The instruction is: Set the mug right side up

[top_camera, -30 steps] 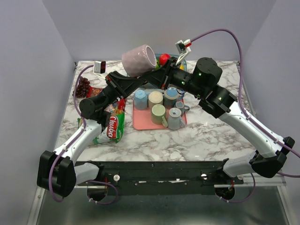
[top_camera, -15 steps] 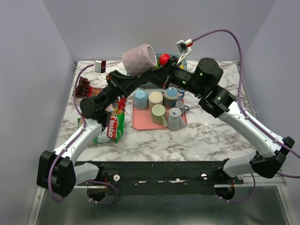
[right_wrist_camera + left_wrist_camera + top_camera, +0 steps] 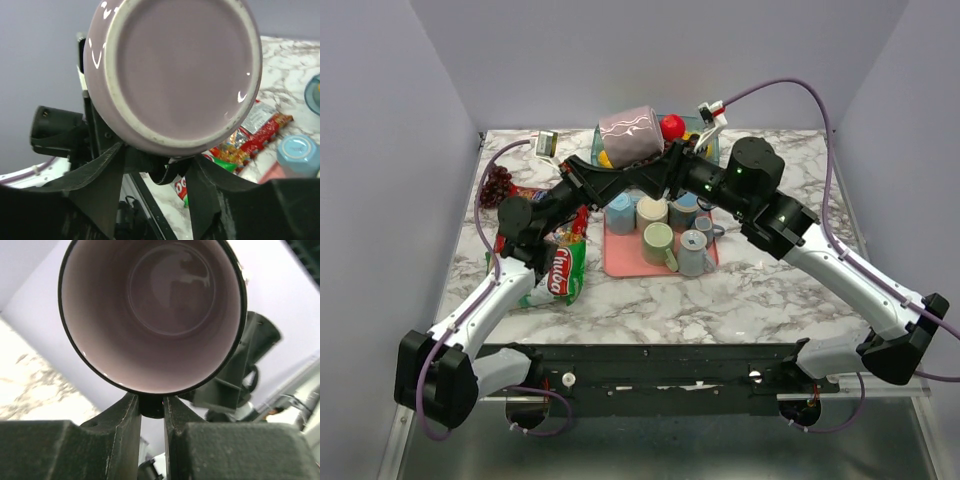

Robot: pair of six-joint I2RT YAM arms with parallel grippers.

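Two arms meet high over the back of the pink tray (image 3: 620, 262), and the mug (image 3: 630, 135) hangs between them, now level on its side where a second ago it was tipped. The left end effector (image 3: 151, 412) is clenched on the mug's handle. The right end effector (image 3: 155, 170) has just released, fingers spread beneath the base.

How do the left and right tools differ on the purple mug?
The left tool is pinched shut on the purple mug; the right tool stands open. The left tool faces the mug's mouth, the right tool its base. Both are at the mug in midair.
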